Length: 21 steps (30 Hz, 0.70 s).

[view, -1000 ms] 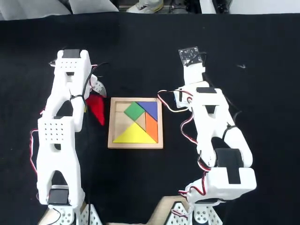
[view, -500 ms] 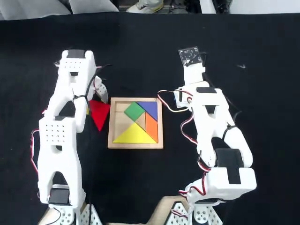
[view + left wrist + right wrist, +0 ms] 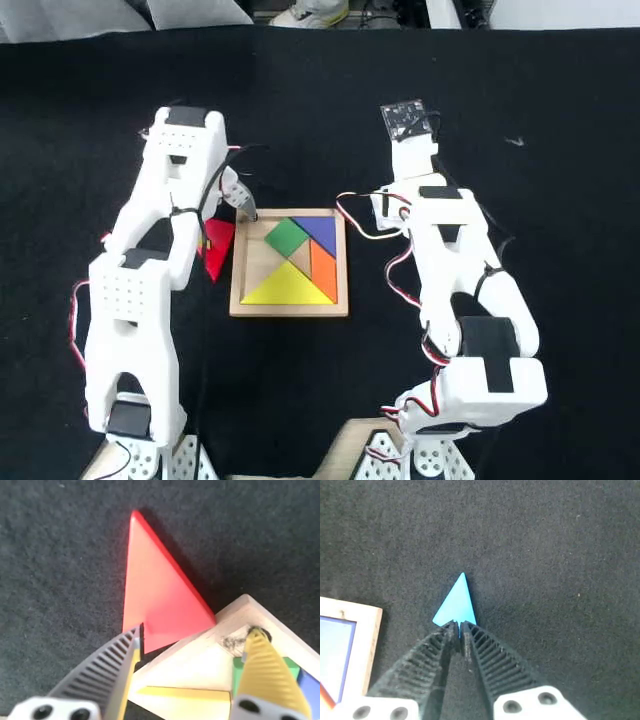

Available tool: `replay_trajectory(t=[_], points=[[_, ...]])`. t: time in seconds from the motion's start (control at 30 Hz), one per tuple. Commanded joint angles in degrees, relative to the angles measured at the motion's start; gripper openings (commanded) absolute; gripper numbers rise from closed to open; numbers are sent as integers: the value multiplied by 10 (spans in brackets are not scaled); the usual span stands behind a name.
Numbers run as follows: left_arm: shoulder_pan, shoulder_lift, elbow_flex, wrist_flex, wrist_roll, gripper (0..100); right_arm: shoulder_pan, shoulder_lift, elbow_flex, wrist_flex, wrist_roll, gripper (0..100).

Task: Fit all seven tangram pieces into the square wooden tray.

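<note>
Push moved red triangle (image 3: 215, 247) right, against tray (image 3: 290, 310) left rim; we see left claw (image 3: 195, 634) wide open, empty; insertion pending.

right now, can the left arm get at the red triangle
Probably yes: the open left pincer hangs right over the red triangle with nothing between them, though the tray crowds one finger's side.

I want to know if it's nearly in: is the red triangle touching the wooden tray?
Touching. The left wrist view shows the red triangle pressed against the wooden tray wall, no dark cloth between them.
</note>
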Motion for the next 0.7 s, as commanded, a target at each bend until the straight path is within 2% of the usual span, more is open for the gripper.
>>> replay_trajectory(t=[0.0, 0.53, 0.67], points=[[-16, 13, -19, 2, 0, 321, -12, -1, -22, -11, 4, 12], [-29, -14, -33, 25, -21, 321, -12, -1, -22, -11, 4, 12], [-51, -20, -25, 25, -21, 321, -12, -1, -22, -11, 4, 12]])
